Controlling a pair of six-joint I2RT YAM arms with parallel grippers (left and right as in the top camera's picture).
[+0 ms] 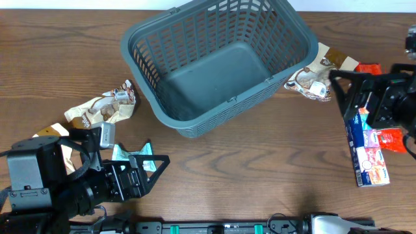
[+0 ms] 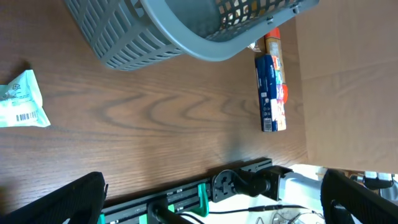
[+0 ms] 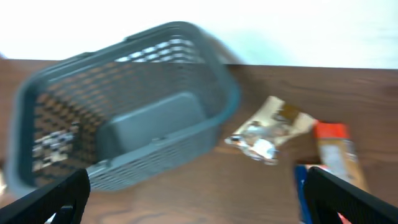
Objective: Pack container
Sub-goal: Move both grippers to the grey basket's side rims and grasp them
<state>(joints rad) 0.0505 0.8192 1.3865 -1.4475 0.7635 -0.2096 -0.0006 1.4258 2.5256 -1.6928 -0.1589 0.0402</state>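
Note:
The dark grey-blue slotted basket [image 1: 214, 62] stands empty at the table's back middle; it also shows in the left wrist view [image 2: 168, 31] and the right wrist view [image 3: 124, 118]. My left gripper [image 1: 151, 170] is open and empty at the front left, next to a teal-white packet [image 1: 123, 155], which also shows in the left wrist view [image 2: 22, 99]. My right gripper [image 1: 343, 91] is open and empty at the right, above a blue snack box [image 1: 365, 146] and beside a brown-white snack pack [image 1: 315, 75].
Brown-white snack packs [image 1: 104, 107] lie left of the basket. A red-ended brown pack lies by the blue box at the right. A black rail [image 2: 205, 190] runs along the table's front edge.

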